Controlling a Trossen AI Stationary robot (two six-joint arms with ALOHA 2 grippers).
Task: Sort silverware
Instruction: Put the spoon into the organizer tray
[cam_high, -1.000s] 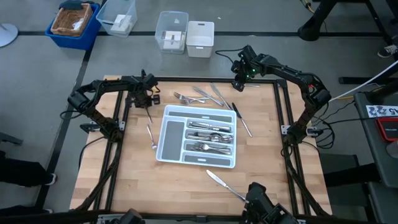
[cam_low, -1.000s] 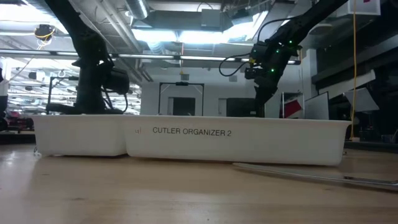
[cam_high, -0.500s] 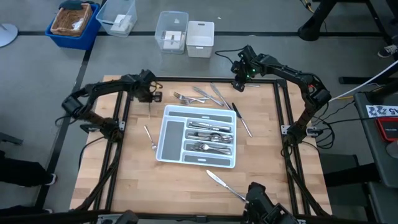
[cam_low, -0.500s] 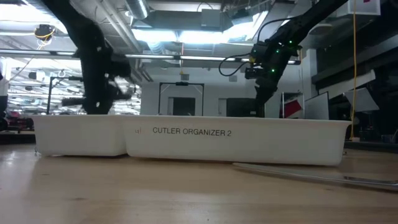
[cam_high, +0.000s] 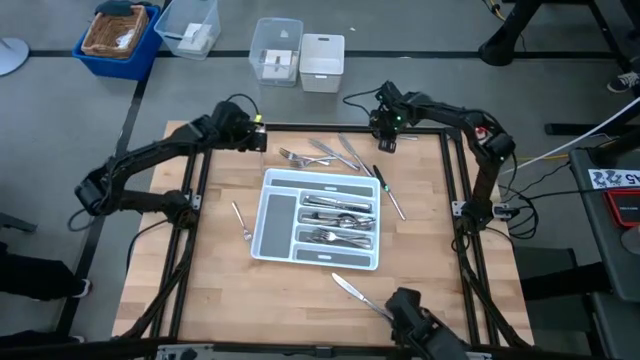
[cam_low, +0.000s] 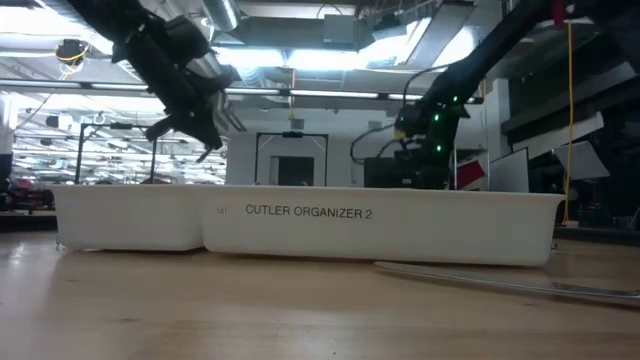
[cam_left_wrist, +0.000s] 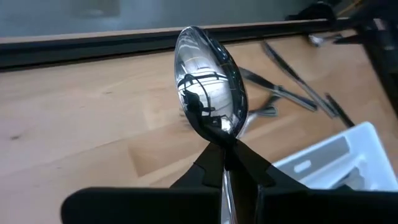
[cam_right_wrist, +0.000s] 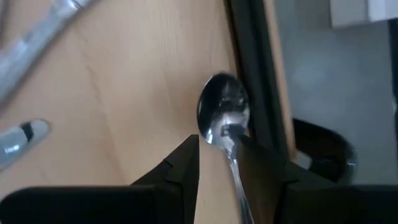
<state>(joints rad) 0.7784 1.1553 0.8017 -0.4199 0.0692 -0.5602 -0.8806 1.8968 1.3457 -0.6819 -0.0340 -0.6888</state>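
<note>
Above the table's far-left part, a spoon (cam_left_wrist: 208, 84) is sitting clamped in the left gripper (cam_left_wrist: 225, 163), bowl up, fingers pinching its neck. Right gripper (cam_right_wrist: 219, 155) is open over a second spoon (cam_right_wrist: 224, 115) at the far-right edge by the black frame rail (cam_right_wrist: 252, 74). Loose silverware (cam_high: 325, 153) is lying just beyond the white tray (cam_high: 272, 182); one knife (cam_high: 357, 292) is lying near the front.

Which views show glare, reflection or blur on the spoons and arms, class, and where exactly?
Left wrist view: the spoon held by the left gripper mirrors the gripper and bright lights; the cutlery behind is soft. Right wrist view: the right gripper is open over a second spoon, blurred throughout. Low view: the left arm is smeared against bright ceiling lights.
</note>
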